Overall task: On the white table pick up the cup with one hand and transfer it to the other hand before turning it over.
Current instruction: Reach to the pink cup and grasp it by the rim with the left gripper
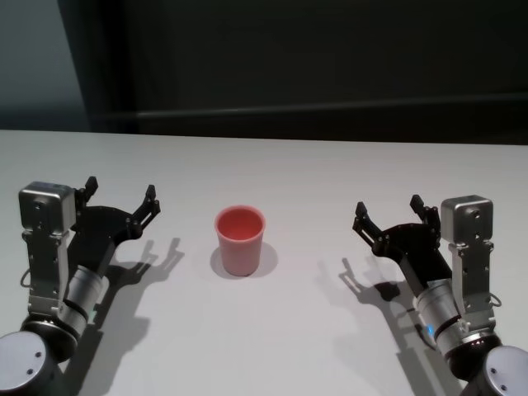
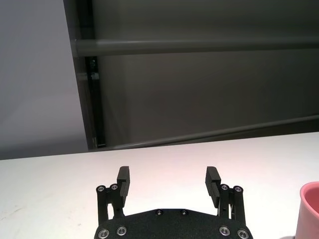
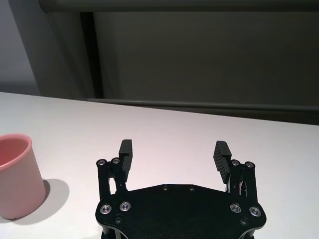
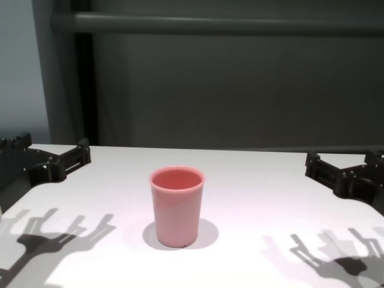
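Salmon-pink cup point(image 1: 240, 240) stood upright on white table point(image 1: 289, 330) | left end effector point(image 1: 120, 197), right end effector point(image 1: 388, 211) spread wide, empty | tipping risked, probably, if rim is clipped

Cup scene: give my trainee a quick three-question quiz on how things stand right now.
1. True or false: the cup stands upright, mouth up, on the table.
2. Which gripper holds the cup? A) left gripper B) right gripper C) neither
3. Fill in: in the head view the cup stands ____ the two grippers.

Key:
1. True.
2. C: both grippers are open and empty, one on each side, clear of the cup.
3. Between.
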`<state>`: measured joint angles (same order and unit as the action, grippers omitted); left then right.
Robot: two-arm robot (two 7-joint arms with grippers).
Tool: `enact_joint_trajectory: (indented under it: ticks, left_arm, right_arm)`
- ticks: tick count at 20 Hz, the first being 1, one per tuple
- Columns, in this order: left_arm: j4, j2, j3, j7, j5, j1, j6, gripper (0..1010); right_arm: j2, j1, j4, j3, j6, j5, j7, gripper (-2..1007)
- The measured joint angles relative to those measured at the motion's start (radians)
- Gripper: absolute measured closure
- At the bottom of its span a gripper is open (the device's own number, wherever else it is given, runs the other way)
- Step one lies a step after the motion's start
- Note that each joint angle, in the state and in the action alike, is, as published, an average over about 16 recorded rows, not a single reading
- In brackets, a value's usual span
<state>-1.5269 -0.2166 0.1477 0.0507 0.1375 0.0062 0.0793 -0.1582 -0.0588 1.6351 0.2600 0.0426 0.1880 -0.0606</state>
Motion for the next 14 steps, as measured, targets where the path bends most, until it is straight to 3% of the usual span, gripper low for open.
enact_joint_trajectory:
  ticks: [14]
  left_arm:
    - [0.0, 0.0, 0.0, 0.0, 0.0, 0.0, 0.0, 9]
  right_arm:
    - [0.0, 0.0, 0.0, 0.0, 0.0, 0.0, 0.0, 3]
